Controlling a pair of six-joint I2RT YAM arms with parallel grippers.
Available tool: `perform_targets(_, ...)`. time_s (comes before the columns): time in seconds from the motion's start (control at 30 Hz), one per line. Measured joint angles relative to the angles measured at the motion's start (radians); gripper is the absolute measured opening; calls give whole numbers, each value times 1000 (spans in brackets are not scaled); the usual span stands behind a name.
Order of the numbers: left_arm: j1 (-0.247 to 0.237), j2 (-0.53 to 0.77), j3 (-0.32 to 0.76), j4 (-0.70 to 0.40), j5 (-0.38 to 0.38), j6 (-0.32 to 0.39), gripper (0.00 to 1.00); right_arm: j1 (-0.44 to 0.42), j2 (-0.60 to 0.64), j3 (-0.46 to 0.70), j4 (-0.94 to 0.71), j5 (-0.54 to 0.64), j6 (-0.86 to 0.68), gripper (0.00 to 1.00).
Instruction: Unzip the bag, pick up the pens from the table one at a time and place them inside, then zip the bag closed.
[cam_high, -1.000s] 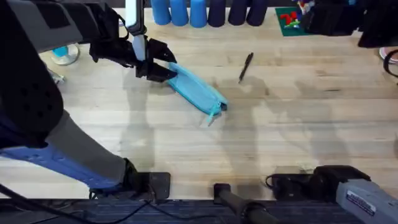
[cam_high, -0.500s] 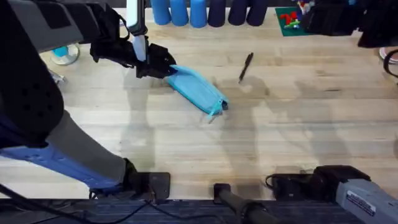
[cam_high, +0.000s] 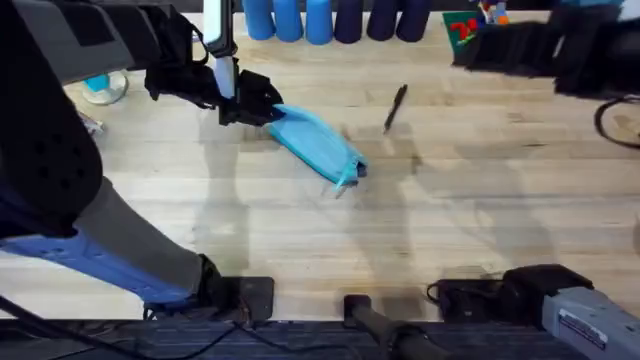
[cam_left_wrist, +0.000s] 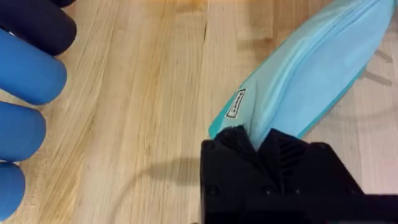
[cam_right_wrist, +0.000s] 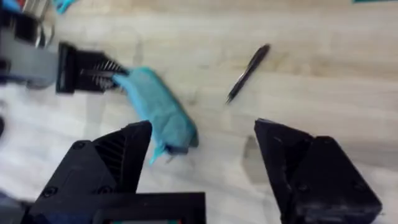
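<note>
Bag (cam_left_wrist: 311, 81) end inside left claw (cam_left_wrist: 264, 146)

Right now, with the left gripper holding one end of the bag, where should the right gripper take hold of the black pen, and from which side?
Grip the pen at mid-barrel, coming straight down from above. It lies flat and alone on the table, clear of the bag. It runs diagonally, so turn the open right gripper so its fingers close across the thin barrel, not along it.
</note>
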Motion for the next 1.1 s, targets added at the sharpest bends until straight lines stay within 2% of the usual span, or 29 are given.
perform_targets(0.17, 0, 0, 0, 0, 0, 0, 45, 84, 0, 0, -51, -4, 4, 997)
perform_targets(0.33, 0, 0, 0, 0, 0, 0, 45, 128, 0, 0, -76, -8, 45, 997)
perform_targets(0.7, 0, 0, 0, 0, 0, 0, 43, 163, 0, 0, -102, -11, 128, 997)
perform_targets(1.1, 0, 0, 0, 0, 0, 0, 43, 171, 0, 0, -102, -14, 139, 996)
